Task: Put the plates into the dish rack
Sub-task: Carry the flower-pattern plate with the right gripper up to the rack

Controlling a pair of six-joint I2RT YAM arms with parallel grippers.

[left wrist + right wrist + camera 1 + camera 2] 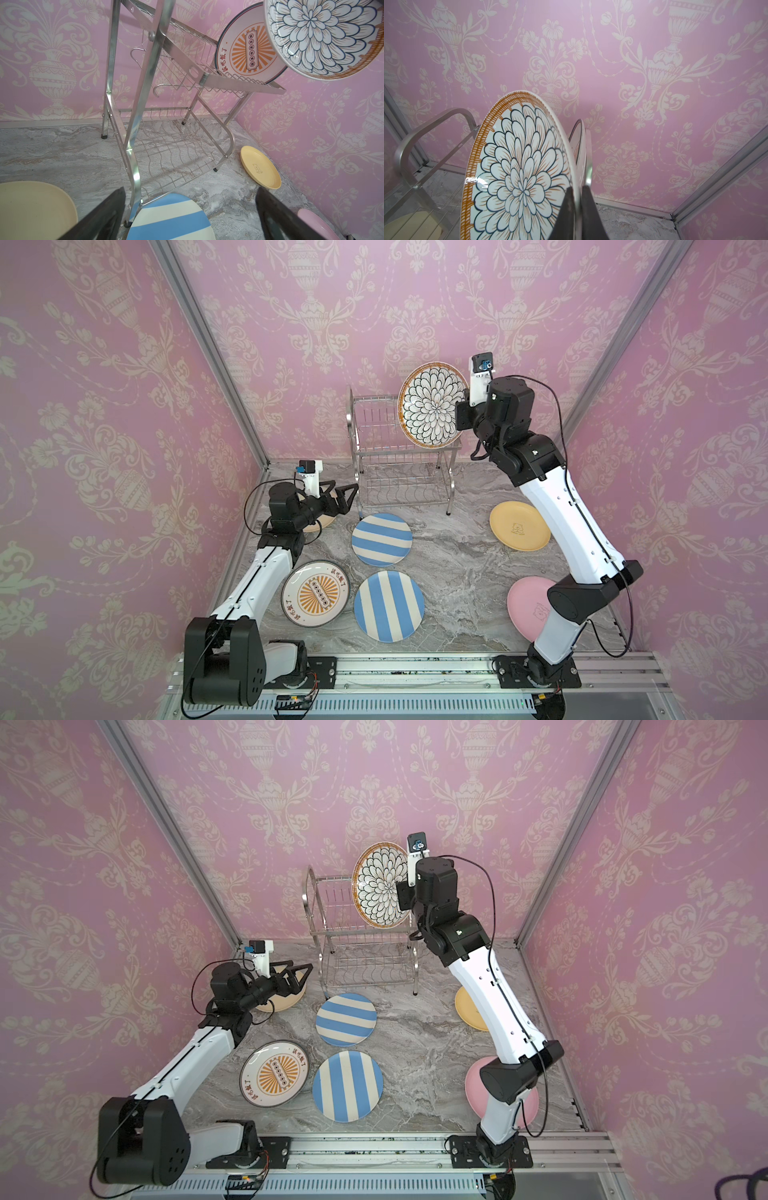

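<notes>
- the petal plate [432, 406] stands on edge in the air over the right end of the dish rack [228, 80], above its upper tier. its patterned face is turned toward the left arm's side. its lower rim looks just clear of the wires, though i cannot tell for sure that it is not touching.
- just behind its back, a sunburst plate [249, 54] already stands in a slot of that tier. the two faces are roughly parallel and close together.
- the right gripper [576, 189] pinches the petal plate's rim where it is nearest its own arm. one finger is on the face and one on the back, pressed almost together around the thin edge.
- a round plate has no long axis, so its plane is what counts. the free slots lie straight below it, so the coming move looks like a plain descent, edge in line with the wires. a twist could knock the sunburst plate.
- the left gripper [344, 489] is spread and empty, low by the rack's left front leg over the cream plate [31, 207]. it is well apart from the upper tier, so the right arm is far nearer.
- flat on the marble table [457, 556] lie a striped plate [381, 539], a second striped plate [388, 605], a second sunburst plate [316, 593], a yellow plate [519, 531] and a pink plate [525, 601], the last partly under the right arm.
</notes>
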